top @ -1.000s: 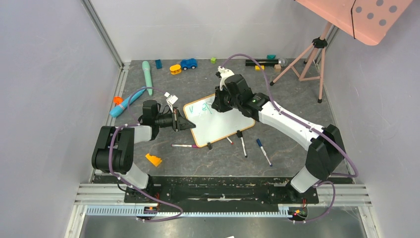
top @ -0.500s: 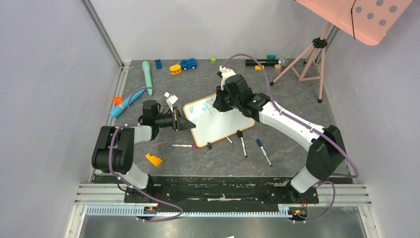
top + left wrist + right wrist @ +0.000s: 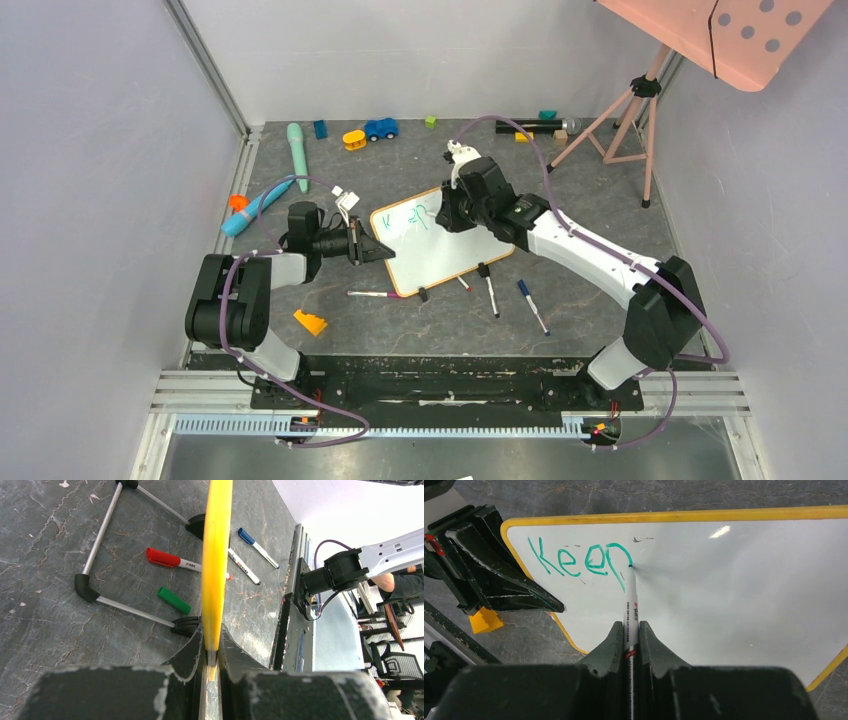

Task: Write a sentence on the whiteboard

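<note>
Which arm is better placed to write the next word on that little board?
Right. The right pincer grips the marker, its tip on the whiteboard just after "Keep". The left pincer is clamped on the whiteboard's edge, steadying it.

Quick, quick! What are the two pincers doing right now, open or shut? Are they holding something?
Left pincer: shut, clamping the whiteboard by its edge.
Right pincer: shut, holding a marker with its tip on the board.
</note>
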Robot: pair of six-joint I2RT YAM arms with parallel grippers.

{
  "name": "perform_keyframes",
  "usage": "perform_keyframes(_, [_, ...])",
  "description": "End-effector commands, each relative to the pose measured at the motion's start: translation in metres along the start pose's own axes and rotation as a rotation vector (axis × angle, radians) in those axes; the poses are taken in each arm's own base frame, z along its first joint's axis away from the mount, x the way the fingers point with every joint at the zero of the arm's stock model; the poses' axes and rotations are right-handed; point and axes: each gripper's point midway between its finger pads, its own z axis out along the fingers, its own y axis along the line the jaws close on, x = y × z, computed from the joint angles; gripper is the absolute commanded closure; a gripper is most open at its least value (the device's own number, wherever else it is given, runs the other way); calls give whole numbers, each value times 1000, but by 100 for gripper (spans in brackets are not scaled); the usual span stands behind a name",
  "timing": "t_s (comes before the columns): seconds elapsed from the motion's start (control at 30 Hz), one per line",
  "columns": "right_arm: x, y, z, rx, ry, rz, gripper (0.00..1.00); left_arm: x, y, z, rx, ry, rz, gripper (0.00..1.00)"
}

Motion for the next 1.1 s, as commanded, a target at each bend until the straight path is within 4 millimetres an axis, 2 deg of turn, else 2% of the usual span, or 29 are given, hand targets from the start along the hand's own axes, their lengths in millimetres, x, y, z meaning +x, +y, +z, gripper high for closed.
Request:
perform_keyframes(0.0, [-2, 5, -3, -40, -20, 13, 100, 1, -8, 2, 33, 18, 6, 98])
perform_keyframes(0.3, [-6, 22, -3, -133, -28, 7, 100, 1, -7, 2, 33, 18, 3, 98])
perform_keyframes(0.5, [-21, 25, -26, -151, -94, -24, 100, 1, -8, 2, 33, 18, 4, 98])
perform_keyframes(0.8, [-16, -3, -50, -51, -146, -45, 100, -1, -8, 2, 32, 13, 16, 98])
perform_keyframes(0.97, [-19, -18, -58, 29, -177, -23, 100, -2, -8, 1, 21, 7, 27, 98])
perform_keyframes(1.07, [-12, -28, -60, 76, -173, -5, 100, -2, -8, 1, 21, 7, 24, 98])
